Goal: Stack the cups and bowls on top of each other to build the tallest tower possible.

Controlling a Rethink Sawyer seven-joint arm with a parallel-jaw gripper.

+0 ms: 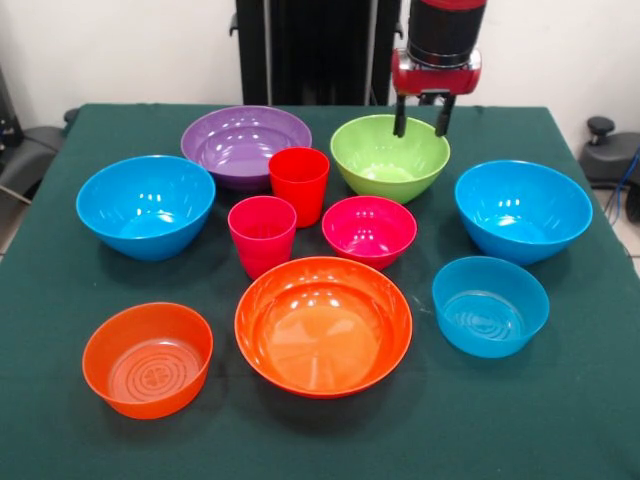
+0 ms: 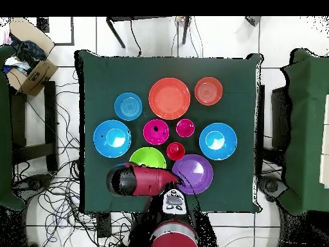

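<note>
Orange bowl (image 1: 323,326) well before open pincer (image 1: 420,124)

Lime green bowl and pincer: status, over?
Pincer open, above the lime green bowl. Nothing stacked yet. Red cup and purple bowl stand beside it.

The surface (image 1: 60,400) is dark green. On it stand two large blue bowls (image 1: 146,205) (image 1: 523,208), a purple bowl (image 1: 245,145), a lime green bowl (image 1: 388,156), a large orange bowl (image 1: 323,325), a small magenta bowl (image 1: 369,229), a small orange bowl (image 1: 147,358) and a light blue bowl (image 1: 490,305), both with ringed bottoms, a red-orange cup (image 1: 299,184) and a pink-magenta cup (image 1: 262,234). The claw (image 1: 420,115) is black under a red housing.
</note>
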